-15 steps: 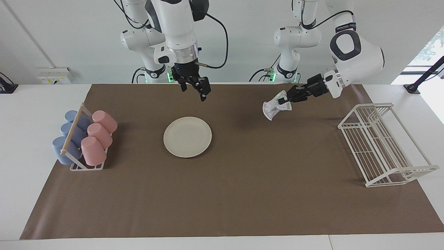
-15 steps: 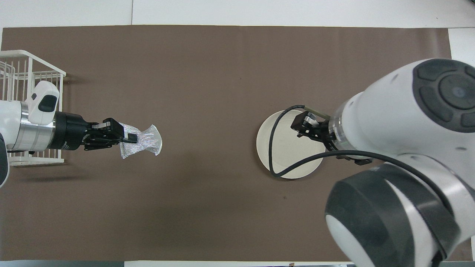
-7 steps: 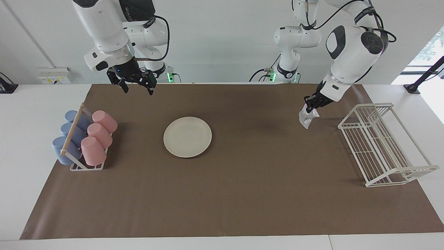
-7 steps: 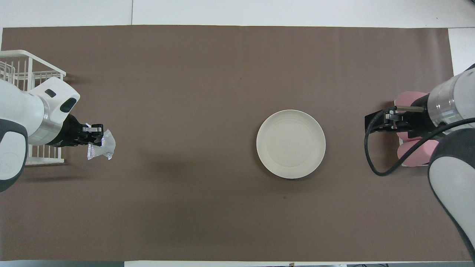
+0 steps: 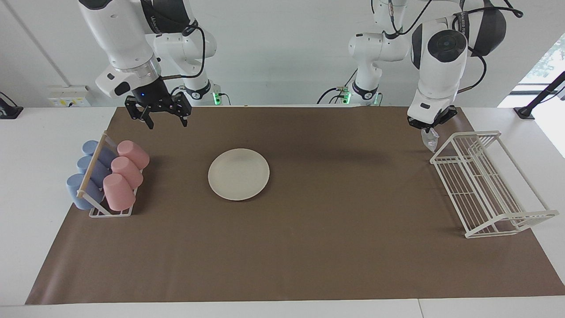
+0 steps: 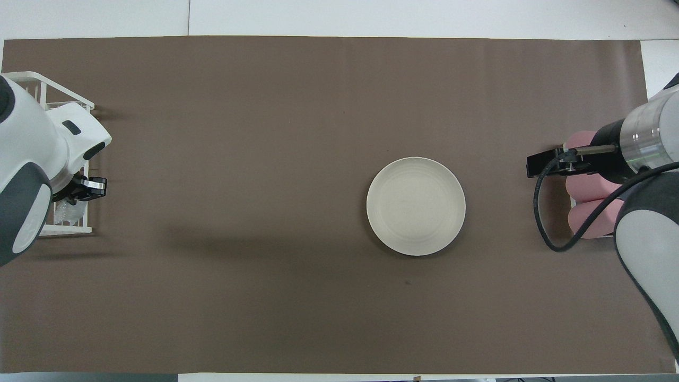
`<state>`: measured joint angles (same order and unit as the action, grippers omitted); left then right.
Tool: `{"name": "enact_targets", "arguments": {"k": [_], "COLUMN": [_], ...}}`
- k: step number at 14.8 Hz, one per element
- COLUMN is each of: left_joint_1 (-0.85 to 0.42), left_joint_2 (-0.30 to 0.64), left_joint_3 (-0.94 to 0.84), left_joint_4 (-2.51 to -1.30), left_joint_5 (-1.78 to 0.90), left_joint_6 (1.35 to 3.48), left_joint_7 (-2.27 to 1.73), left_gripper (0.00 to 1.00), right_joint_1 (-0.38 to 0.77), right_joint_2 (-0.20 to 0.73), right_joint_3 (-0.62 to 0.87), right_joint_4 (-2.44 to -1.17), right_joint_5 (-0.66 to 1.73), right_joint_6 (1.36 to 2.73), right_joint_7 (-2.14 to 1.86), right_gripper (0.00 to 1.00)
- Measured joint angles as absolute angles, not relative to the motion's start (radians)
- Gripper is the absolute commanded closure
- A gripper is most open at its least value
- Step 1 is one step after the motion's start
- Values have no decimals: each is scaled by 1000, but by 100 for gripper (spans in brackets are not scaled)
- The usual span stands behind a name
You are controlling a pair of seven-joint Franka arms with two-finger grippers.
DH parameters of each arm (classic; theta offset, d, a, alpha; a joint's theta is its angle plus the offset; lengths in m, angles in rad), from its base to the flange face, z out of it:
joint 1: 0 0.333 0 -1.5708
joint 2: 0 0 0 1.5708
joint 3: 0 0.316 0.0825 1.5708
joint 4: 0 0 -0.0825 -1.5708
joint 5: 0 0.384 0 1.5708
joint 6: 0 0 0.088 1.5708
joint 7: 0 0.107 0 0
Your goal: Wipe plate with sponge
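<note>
The cream-white plate (image 5: 239, 174) (image 6: 416, 206) lies flat on the brown mat (image 5: 309, 247), with nothing on it. My left gripper (image 5: 428, 130) (image 6: 87, 188) is shut on the silvery sponge (image 5: 429, 140) (image 6: 68, 210). The sponge hangs down from it in the air, over the corner of the white wire rack (image 5: 485, 185) that is nearest the robots. My right gripper (image 5: 167, 120) (image 6: 538, 165) hangs open and holds nothing. It is raised over the mat toward the right arm's end, by the cup rack (image 5: 110, 176). Both grippers are well apart from the plate.
The cup rack holds blue and pink cups (image 5: 118, 191) lying on their sides at the right arm's end. The white wire rack (image 6: 32, 85) stands at the left arm's end. A black cable (image 6: 546, 228) loops from the right wrist.
My left gripper has swung the sponge away from the middle to the wire rack's corner. My right gripper has moved off the plate's area toward the cup rack.
</note>
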<state>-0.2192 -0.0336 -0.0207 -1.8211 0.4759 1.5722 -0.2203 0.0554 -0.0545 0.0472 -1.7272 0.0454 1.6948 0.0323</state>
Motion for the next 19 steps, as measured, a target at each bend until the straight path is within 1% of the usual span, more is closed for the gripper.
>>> {"name": "enact_targets", "arguments": {"k": [4, 8, 13, 15, 19], "left_joint_1": [-220, -217, -211, -205, -187], "left_joint_2": [27, 117, 217, 231, 231], "left_joint_3": [-16, -12, -7, -7, -7], "left_joint_4": [-1818, -1820, -1841, -1842, -1857], "left_joint_5": [742, 952, 999, 1000, 1000], "left_joint_6": [1570, 1576, 1617, 1635, 1680], "left_joint_7": [-222, -255, -529, -549, -578], "left_gripper": [100, 100, 100, 100, 100], "right_joint_1": [42, 29, 17, 6, -33], "right_joint_2": [-10, -4, -4, -4, -4], "right_joint_3": [46, 44, 44, 44, 35], "right_joint_4": [-1687, -1675, -1672, -1672, -1672], "right_joint_5": [45, 45, 45, 45, 45], "right_joint_6": [1705, 1700, 1696, 1696, 1696], "right_joint_7": [-10, -10, -10, -10, -13], "right_gripper": [0, 0, 0, 0, 0]}}
